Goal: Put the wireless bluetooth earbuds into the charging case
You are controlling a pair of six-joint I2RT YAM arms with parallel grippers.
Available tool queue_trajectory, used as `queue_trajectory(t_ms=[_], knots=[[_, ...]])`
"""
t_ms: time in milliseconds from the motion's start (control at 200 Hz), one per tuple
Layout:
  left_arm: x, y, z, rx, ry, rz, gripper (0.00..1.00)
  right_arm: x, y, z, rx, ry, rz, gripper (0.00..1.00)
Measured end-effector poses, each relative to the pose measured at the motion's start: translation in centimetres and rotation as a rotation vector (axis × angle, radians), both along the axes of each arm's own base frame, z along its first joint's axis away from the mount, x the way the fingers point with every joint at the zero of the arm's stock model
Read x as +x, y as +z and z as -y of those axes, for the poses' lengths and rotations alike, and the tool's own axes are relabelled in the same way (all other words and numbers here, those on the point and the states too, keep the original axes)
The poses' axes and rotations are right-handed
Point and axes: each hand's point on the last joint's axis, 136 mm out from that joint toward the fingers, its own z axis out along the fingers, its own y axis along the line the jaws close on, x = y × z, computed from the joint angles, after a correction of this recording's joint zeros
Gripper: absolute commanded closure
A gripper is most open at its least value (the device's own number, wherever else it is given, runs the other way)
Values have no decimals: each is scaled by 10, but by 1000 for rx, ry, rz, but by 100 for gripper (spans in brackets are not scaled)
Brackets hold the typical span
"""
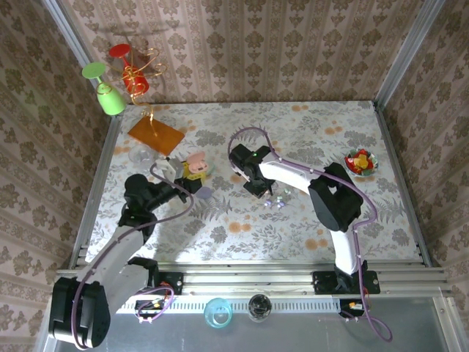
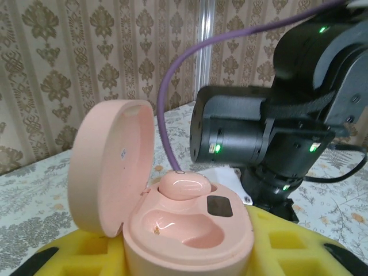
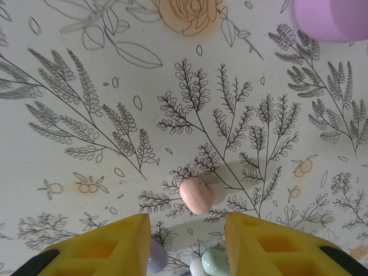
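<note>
Pickup step: found right gripper (image 3: 187, 230) spread over loose pink earbud (image 3: 197, 194), left gripper (image 2: 184, 256) pinching open pink case (image 2: 172, 230); next, lower and close

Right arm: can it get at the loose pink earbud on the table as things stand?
Probably yes. The pink earbud lies on bare table just ahead of the open right gripper, in line with the gap between its fingers. A few other buds lie nearer the fingers and could get nudged.

1 earbud (image 2: 183, 185) sits in the case (image 2: 190, 236), another earbud (image 3: 198, 194) on the table (image 3: 86, 86)
</note>
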Motion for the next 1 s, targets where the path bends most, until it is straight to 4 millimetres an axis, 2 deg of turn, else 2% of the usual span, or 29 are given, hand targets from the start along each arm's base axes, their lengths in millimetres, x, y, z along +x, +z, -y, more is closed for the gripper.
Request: queue_trajectory(t_ms=[170,350,605,1000], knots=[[-5,5,-6,5,32,10,74,0,-9,7,-67,16,-17,66],[-5,2,-8,16,47,-5,74,0,-21,11,-106,16,-33,68],[-5,1,-8,17,46,-6,74,2,-21,11,-116,16,-24,75],[-5,1,-8,16,45,-7,74,7,-29,9,-133,15,-25,78]])
